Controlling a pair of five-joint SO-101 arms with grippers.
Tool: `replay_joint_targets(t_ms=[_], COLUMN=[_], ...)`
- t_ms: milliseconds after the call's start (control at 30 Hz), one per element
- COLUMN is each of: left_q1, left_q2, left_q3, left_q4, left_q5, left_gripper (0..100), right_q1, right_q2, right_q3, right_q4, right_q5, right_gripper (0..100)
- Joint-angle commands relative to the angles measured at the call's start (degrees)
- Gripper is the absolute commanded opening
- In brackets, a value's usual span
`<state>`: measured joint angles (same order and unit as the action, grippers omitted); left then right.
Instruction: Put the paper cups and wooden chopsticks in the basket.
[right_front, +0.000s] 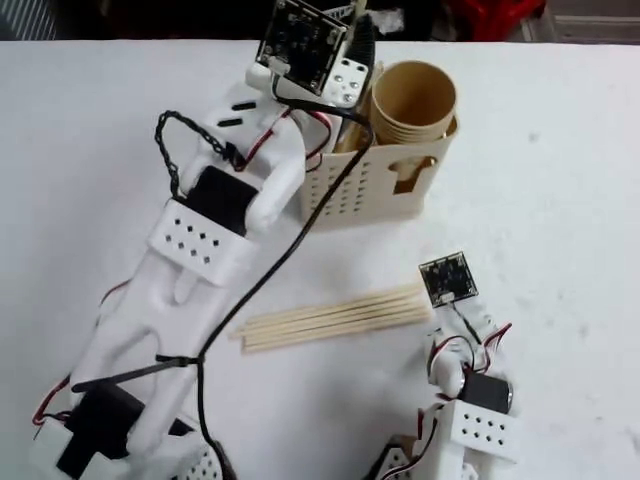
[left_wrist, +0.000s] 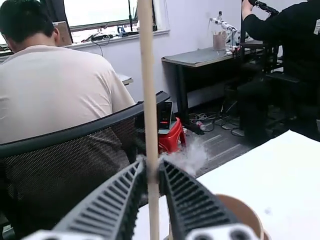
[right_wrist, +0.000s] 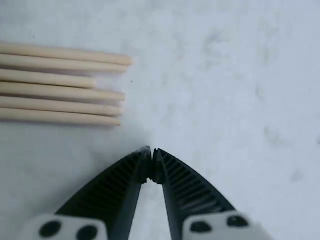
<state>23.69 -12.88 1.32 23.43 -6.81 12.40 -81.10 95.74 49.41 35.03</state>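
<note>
High view showed tan paper cups (right_front: 415, 95) stacked in the cream perforated basket (right_front: 365, 195), far across the white table (right_front: 560, 180). The left gripper (left_wrist: 152, 172) pinched one upright wooden chopstick (left_wrist: 147, 75); the right gripper (right_wrist: 151, 162), pressed together, hung by loose chopsticks (right_front: 335, 317). A dark desk (left_wrist: 200, 57) stood behind.

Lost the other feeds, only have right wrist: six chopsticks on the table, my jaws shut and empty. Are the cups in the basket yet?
Observer: Yes, a stack of paper cups stands in the basket.
Operator: Left arm?
Observer: The left arm's jaws are shut on one chopstick, held upright.
Operator: Where is it?
Observer: In the high view, it is over the basket's far corner, right beside the cups.
</note>
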Motion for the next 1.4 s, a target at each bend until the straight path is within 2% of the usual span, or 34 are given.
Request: replay_joint_targets(t_ms=[0, 133, 267, 333, 400, 433, 500, 567, 600, 667, 733, 833, 900, 967, 1167, 1367], left_q1=[-0.66, -0.75, -0.40, -0.13, 1.63, 2.86, 6.11, 8.48, 9.01, 9.01, 9.19, 9.19, 8.84, 8.13, 7.08, 6.37], left_q2=[-0.31, -0.31, -0.57, -2.42, -5.41, -7.08, -9.63, -10.51, -10.51, -10.33, -10.42, -10.33, -10.24, -9.36, 4.79, 19.91], left_q3=[-3.25, -3.34, -3.34, -3.08, -2.81, -2.81, -2.64, -0.26, 1.93, 8.53, 16.35, 26.99, 32.18, 35.43, 33.23, 22.24], left_q4=[0.62, 1.85, 8.79, 16.79, 28.75, 36.48, 50.64, 59.25, 60.84, 60.48, 56.88, 48.88, 42.90, 37.89, 31.30, 31.74], left_q5=[0.70, 0.62, 0.26, 0.18, -0.35, -2.81, -13.10, -20.57, -21.27, -21.89, -24.79, -29.45, -29.89, -29.63, -29.63, -29.63], left_gripper=[9, 9, 9, 9, 9, 9, 9, 9, 9, 9, 9, 9, 9, 9, 14, 13], right_q1=[-0.48, -0.48, -0.48, -0.48, -0.22, -0.04, 0.48, 1.01, 0.75, 0.66, 1.10, 0.66, 0.66, 0.66, 1.19, 1.27], right_q2=[-0.57, -0.57, -0.57, -0.57, -0.57, -0.57, -0.66, -1.54, -2.51, -5.32, -9.63, -17.71, -22.81, -22.37, -20.79, -20.62], right_q3=[0.18, 0.18, 0.18, 0.18, 0.18, -0.18, -1.23, -2.73, -3.08, -3.16, -3.08, -2.90, -2.02, -0.88, 0.26, 1.14], right_q4=[-1.01, -1.01, -1.01, -1.01, -1.01, -1.01, -0.75, 0.66, 2.07, 4.70, 7.08, 13.32, 17.36, 17.19, 14.81, 15.16], right_q5=[-0.18, -0.18, -0.18, -0.18, -0.18, -0.18, -0.53, -0.70, -0.70, -0.70, -0.70, -0.79, -0.79, -0.70, -0.26, -0.26], right_gripper=[2.1, 2.1, 2.1, 2.1, 2.1, 1.8, 1.7, 1.7, 1.7, 1.7, 1.7, 1.7, 1.7, 1.7, 1.7, 1.7])
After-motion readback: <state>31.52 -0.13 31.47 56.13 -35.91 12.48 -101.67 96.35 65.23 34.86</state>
